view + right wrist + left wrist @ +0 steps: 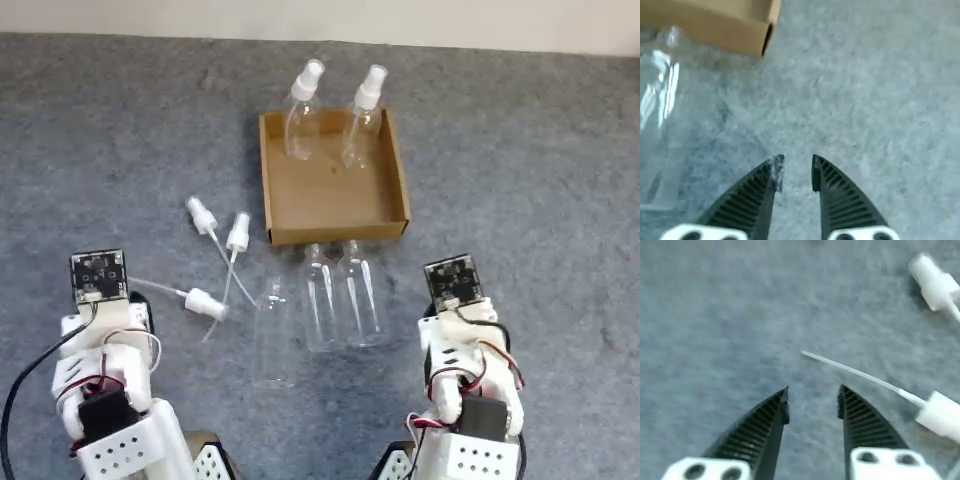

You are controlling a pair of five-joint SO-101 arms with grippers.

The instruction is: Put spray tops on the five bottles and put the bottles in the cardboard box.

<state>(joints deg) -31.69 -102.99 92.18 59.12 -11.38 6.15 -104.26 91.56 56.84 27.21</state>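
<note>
- Cardboard box point(330, 190) is showing plain brown.
- Spray tops point(238, 233), at eight o'clock from it, are showing white.
- Bottles point(320, 300) are looking clear.
- Table point(520, 150) is showing mottled grey.

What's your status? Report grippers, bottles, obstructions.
Left gripper partly open, right gripper nearly closed, both empty. Two capped bottles in cardboard box; three uncapped bottles, three loose spray tops outside it. No obstruction seen.

Two capped bottles point(302, 115) point(362, 125) plus three uncapped bottles point(272, 325) point(320, 300) point(362, 295), so five clear bottles in total. Three loose spray tops point(202, 215) point(238, 233) point(205, 302), each with a dip tube; with the two already fitted that makes five tops. One cardboard box point(335, 232).
</note>
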